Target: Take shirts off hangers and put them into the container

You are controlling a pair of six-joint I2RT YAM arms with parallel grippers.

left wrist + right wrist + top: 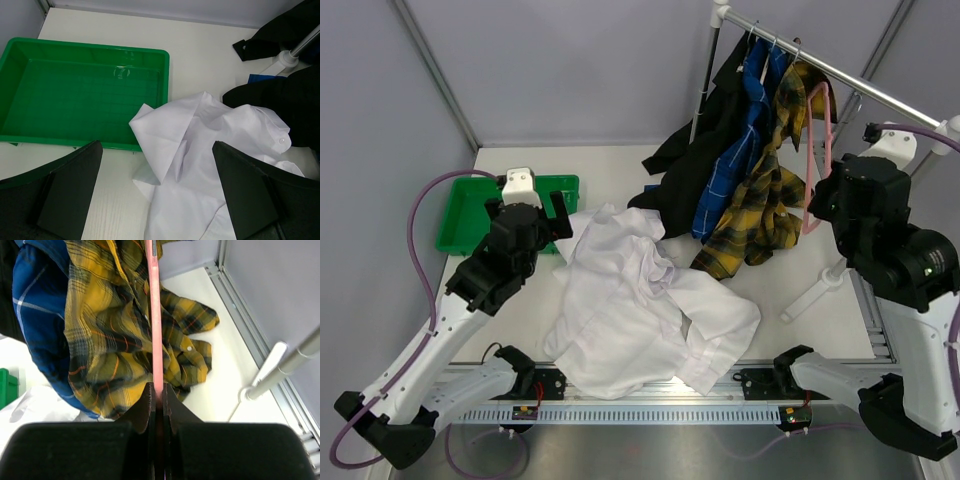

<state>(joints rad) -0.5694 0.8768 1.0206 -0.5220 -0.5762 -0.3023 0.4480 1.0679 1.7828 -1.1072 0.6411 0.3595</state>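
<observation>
- The container (460, 215) sits at the far left of the table (610, 170), close to the left wall. Bare tabletop runs beyond it to the far wall.
- The white shirt (640, 310) sprawls across the middle to the near edge, one corner touching the container's near right rim.
- The black shirt (705, 140), blue plaid shirt (735, 160) and yellow plaid shirt (770, 200) hang from the rail (840, 72) at far right, their tails on the table.
- The left gripper (156, 147) hovers over that corner, fingers spread wide, holding nothing.
- The right gripper (158, 390), fingers pressed together, pinches the pink hanger (154, 315) beside the yellow plaid shirt.
</observation>
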